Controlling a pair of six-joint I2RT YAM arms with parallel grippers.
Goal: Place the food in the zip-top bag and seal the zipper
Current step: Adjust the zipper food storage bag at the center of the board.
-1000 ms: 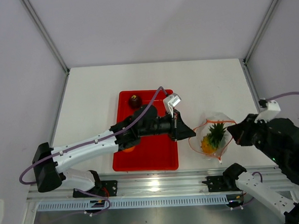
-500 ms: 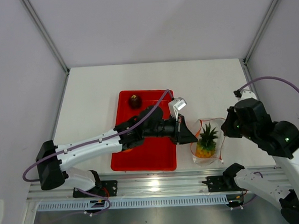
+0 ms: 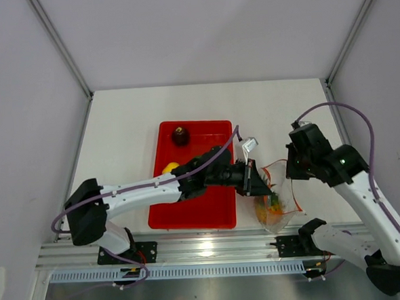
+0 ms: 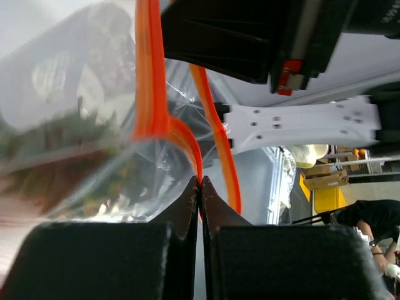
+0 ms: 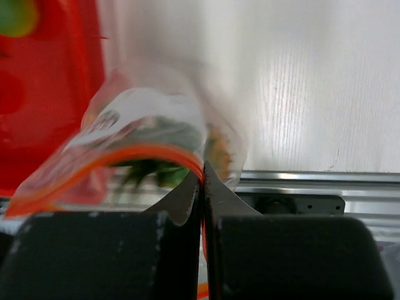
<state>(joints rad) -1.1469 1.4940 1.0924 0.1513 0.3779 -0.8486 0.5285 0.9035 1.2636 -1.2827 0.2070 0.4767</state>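
The clear zip-top bag (image 3: pixel 276 201) hangs between my two grippers near the table's front edge. The pineapple (image 3: pixel 274 204) lies inside it. My left gripper (image 3: pixel 261 185) is shut on the red-orange zipper (image 4: pixel 150 94) at the bag's left side; the pinch shows in the left wrist view (image 4: pixel 200 182). My right gripper (image 3: pixel 290 171) is shut on the zipper (image 5: pixel 125 155) at the right side, fingertips together (image 5: pixel 202 170). The mouth gapes between the two pinches. A dark red fruit (image 3: pixel 180 135) and a yellow fruit (image 3: pixel 170 167) sit on the red tray (image 3: pixel 214 214). A green fruit (image 5: pixel 14 15) shows blurred on the tray.
The red tray (image 5: pixel 50 94) lies just left of the bag, under my left forearm. The table's aluminium front rail (image 3: pixel 212 244) runs right below the bag. White walls close in the table on three sides.
Both grippers have drawn closer together and carried the bag nearer to the front edge. The right arm swung in from the right. The bag now hangs narrower with the pineapple lower in it.
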